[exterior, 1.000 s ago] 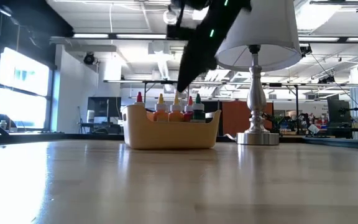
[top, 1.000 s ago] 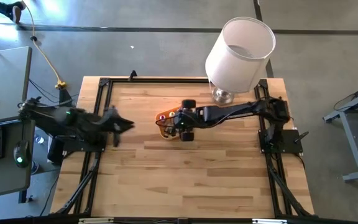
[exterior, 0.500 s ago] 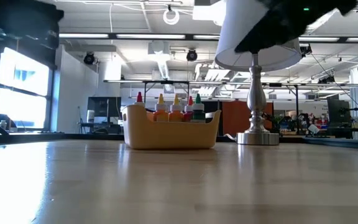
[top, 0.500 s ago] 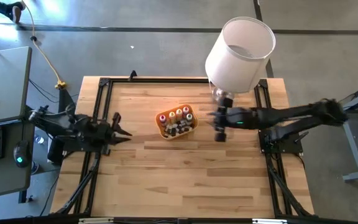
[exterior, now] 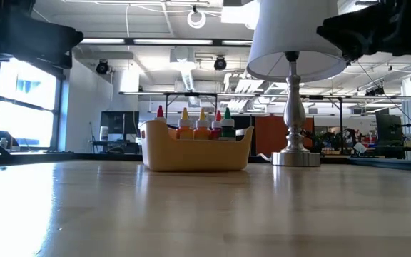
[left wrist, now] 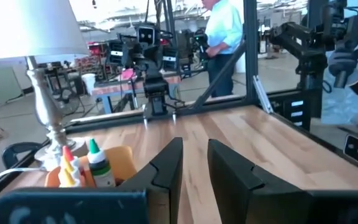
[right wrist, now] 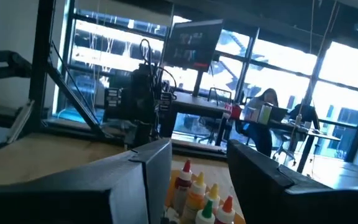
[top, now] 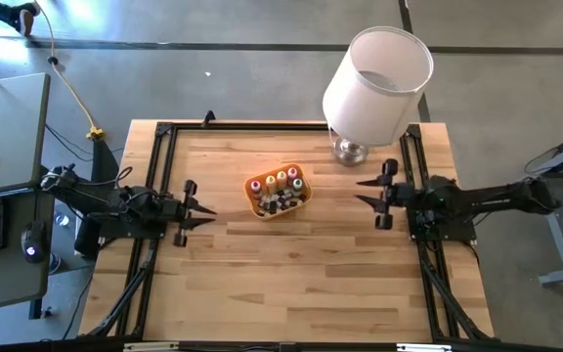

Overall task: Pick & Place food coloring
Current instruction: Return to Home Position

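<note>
The food coloring [top: 278,183] is several small bottles with red, orange, yellow and green caps, standing upright in an orange tray [top: 260,208] at the table's middle. The bottles [exterior: 195,123] rise above the tray's rim [exterior: 195,146] in the low view. My left gripper [top: 205,209] hovers level at the table's left side, pointing toward the tray, open by a narrow gap and empty. My right gripper [top: 360,192] hovers level at the right side, also facing the tray, open and empty. Both wrist views show the bottles [left wrist: 82,163] [right wrist: 197,186] ahead of the fingers.
A lamp with a white shade [top: 377,70] and a metal foot [top: 351,150] stands on the table's far right part, close behind my right gripper. A black frame [top: 164,132] borders the table. People [left wrist: 222,31] [right wrist: 266,102] show in the room beyond.
My right gripper has drawn back from over the tray toward the table's right edge, tipping from pointing down to about level. My left gripper has sunk a little at the left side and rolled about its own line. The bottles and tray have stayed put.
</note>
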Robot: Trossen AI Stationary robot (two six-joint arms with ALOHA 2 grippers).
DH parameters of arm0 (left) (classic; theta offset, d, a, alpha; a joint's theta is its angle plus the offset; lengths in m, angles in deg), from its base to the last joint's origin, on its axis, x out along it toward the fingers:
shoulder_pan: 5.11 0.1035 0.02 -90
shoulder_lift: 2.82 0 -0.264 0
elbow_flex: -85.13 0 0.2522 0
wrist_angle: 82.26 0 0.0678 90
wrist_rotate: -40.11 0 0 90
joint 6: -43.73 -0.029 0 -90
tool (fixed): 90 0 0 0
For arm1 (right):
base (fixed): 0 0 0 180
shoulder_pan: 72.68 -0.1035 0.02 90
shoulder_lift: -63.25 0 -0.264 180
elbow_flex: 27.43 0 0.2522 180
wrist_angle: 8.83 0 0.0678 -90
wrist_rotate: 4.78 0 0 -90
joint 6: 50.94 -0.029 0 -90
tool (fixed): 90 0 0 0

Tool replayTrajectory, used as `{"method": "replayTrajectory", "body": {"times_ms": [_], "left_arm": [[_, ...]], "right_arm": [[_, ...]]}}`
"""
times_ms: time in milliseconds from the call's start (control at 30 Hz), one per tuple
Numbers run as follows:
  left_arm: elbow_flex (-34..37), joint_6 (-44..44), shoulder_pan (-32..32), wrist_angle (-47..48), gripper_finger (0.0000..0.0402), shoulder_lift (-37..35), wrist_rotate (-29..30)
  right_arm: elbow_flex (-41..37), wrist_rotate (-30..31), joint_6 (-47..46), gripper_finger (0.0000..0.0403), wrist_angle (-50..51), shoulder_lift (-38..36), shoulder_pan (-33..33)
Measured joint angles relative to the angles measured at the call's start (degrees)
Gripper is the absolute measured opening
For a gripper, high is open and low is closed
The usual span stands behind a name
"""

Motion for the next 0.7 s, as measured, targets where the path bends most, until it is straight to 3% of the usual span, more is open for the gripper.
{"method": "replayTrajectory", "body": {"times_ms": [267, 433, 700], "left_arm": [[0.1, 3.6, 0.0, 7.4, 0.0073, 0.0, 2.9], [0.1, 8.8, 0.0, 10.9, 0.0073, 0.9, 1.0], [0.1, 9.1, 0.0, 11.2, 0.0073, 1.2, -0.1]], "right_arm": [[-4.7, 0.0, -1.4, 0.0149, 2.9, -9.6, 0.0], [-4.7, 2.5, -3.0, 0.0149, 6.1, -9.6, 0.0], [-4.7, 9.5, -3.4, 0.0149, 14.7, -9.6, 0.0]]}}
